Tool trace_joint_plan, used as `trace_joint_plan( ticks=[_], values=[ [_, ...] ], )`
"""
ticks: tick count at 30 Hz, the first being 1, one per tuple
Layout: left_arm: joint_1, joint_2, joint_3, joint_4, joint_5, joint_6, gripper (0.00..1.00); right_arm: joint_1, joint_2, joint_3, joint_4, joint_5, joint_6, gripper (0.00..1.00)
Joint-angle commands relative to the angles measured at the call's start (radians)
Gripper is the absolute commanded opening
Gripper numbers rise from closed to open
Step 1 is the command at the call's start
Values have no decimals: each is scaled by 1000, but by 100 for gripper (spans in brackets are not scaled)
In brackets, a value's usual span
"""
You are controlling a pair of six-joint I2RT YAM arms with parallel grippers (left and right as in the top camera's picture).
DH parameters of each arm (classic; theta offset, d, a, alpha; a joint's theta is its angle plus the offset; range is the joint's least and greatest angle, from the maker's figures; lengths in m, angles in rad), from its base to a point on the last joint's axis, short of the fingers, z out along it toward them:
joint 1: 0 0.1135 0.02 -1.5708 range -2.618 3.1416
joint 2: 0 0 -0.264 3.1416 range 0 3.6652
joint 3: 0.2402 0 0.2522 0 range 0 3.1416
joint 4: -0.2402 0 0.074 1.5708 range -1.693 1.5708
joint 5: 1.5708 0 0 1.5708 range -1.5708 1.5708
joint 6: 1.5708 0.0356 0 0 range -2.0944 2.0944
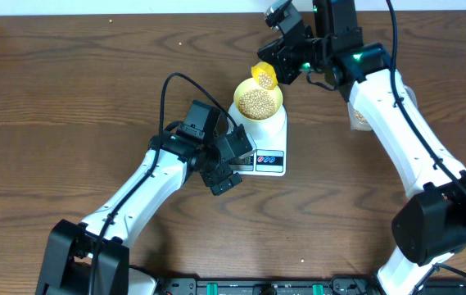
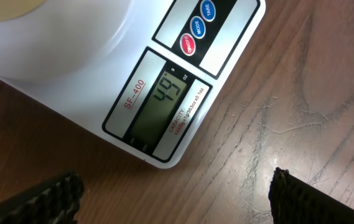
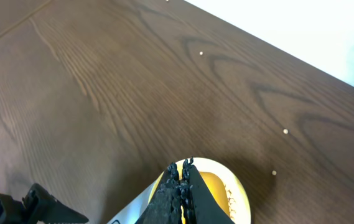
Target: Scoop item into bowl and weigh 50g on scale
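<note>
**Scale reads 49, bowl heaped with beans**

The table (image 1: 69, 98) is dark brown wood with a strong grain. It runs up to a white wall (image 1: 134, 6) at the far edge, and a black rail (image 1: 265, 287) with green connectors lines the near edge.

The right arm (image 1: 404, 139) rises from the near right corner and bends over to the far centre. It covers most of a container (image 1: 358, 117) of beans beside it. The left arm (image 1: 142, 192) lies slantwise from the near left toward the middle.

The white scale (image 1: 272, 135) sits at the centre of the table. The pale yellow bowl (image 1: 238, 94) stands on its far half, filled with beans (image 1: 257, 102).

The left gripper (image 1: 234, 164) hovers just beside the scale's near left corner. Its jaws are spread wide and grasp nothing, and they frame the front edge in the wrist view. There the display (image 2: 164, 102) shows 49, with one red and two blue buttons (image 2: 198, 28) beside it.

The right gripper (image 3: 183, 177) is clenched on a yellow scoop (image 1: 264, 76). The scoop is tipped above the bowl's far rim, and a few beans show in it.

A few stray beans (image 3: 285, 131) lie on the bare wood beyond the bowl.
</note>
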Motion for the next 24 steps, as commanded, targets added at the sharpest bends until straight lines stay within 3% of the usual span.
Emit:
trace_joint_plan(
  ticks=[1,24],
  values=[
    [3,-3,-2,-3,-6,10,98,10,-14,-6,-8,9,-51,1],
    [3,-3,-2,-3,-6,10,98,11,-14,-6,1,36,-25,1]
  ],
)
